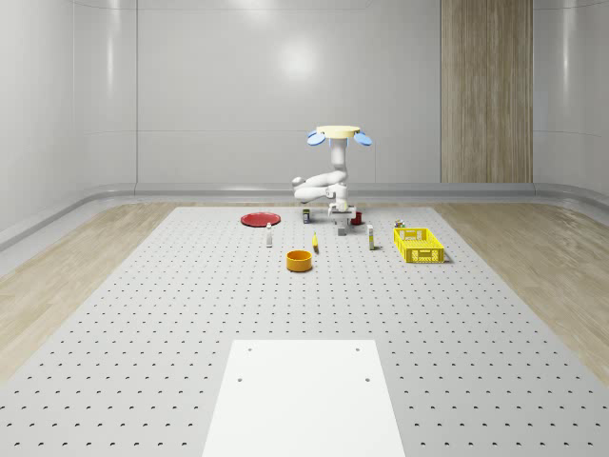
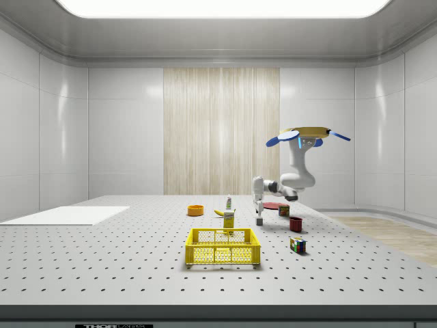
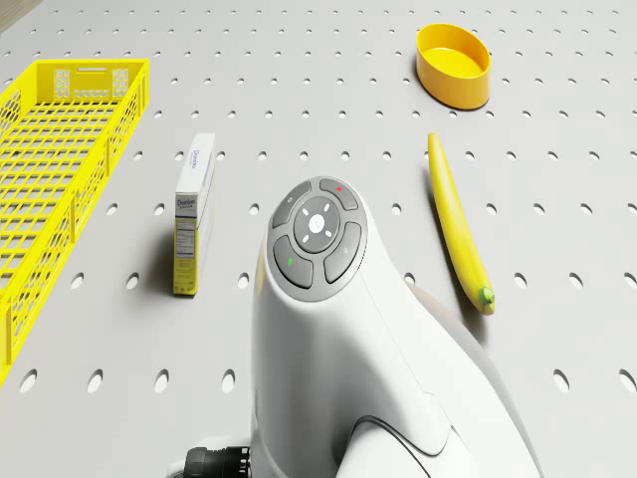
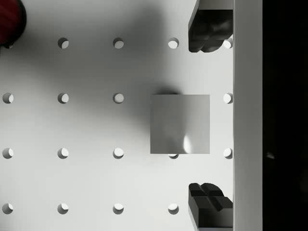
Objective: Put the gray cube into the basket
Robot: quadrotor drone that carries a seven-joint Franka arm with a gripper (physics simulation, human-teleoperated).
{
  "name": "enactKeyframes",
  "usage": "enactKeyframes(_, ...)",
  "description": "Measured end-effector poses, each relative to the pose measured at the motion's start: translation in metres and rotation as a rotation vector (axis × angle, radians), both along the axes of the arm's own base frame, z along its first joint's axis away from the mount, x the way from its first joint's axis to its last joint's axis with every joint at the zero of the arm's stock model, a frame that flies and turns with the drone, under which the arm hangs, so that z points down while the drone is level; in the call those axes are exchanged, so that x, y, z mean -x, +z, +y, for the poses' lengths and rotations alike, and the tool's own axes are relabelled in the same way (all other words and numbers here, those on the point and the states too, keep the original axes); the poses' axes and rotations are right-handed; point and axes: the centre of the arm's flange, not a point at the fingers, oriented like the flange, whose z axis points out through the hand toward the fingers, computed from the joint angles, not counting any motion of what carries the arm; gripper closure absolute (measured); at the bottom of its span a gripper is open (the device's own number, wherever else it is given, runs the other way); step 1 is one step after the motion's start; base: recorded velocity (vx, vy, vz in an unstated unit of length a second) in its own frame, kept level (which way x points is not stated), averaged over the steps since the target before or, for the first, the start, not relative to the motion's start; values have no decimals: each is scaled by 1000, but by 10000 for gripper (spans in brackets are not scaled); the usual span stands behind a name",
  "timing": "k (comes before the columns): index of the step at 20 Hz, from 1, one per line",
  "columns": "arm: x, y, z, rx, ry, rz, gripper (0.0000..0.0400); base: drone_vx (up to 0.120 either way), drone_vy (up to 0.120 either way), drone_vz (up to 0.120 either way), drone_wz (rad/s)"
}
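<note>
Hovering above the perforated tabletop (image 1: 190,314), the drone (image 1: 338,134) keeps its arm (image 2: 281,187) bent down toward the gray cube (image 4: 180,124). In the wrist view the gripper (image 4: 209,125) has its fingers (image 4: 208,31) spread wide, one on each side of the cube, and nothing touches it yet. The cube sits on the tabletop between them, but it lies toward the inner edge of the finger line, not fully centered.

This offset is the first risk, I think: if the fingers close from here, the pads may catch only part of the cube, so it could turn or slip out. If the drone drifts while it descends, one finger could land on top of the cube or push it aside.

The yellow basket (image 1: 419,244) stands well apart, toward the whole-scene view's right. Between the cube and the basket stands a small box (image 3: 193,212), and a banana (image 3: 458,225) lies near on the other side. A low carry could knock the box, and a weak grip could drop the cube before the basket. A dark red cup (image 2: 295,223) also stands near the arm, so a swing could hit it.
</note>
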Motion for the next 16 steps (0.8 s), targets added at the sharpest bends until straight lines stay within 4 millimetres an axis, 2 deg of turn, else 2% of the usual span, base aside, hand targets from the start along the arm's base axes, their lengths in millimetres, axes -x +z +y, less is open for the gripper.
enactKeyframes(5, 0, 3, 0, 0, 0, 0, 0, 0, 0, 0, 0)
enactKeyframes(16, 0, 38, 3, 0, 0, 0, 0, 0, 0, 0, 0)
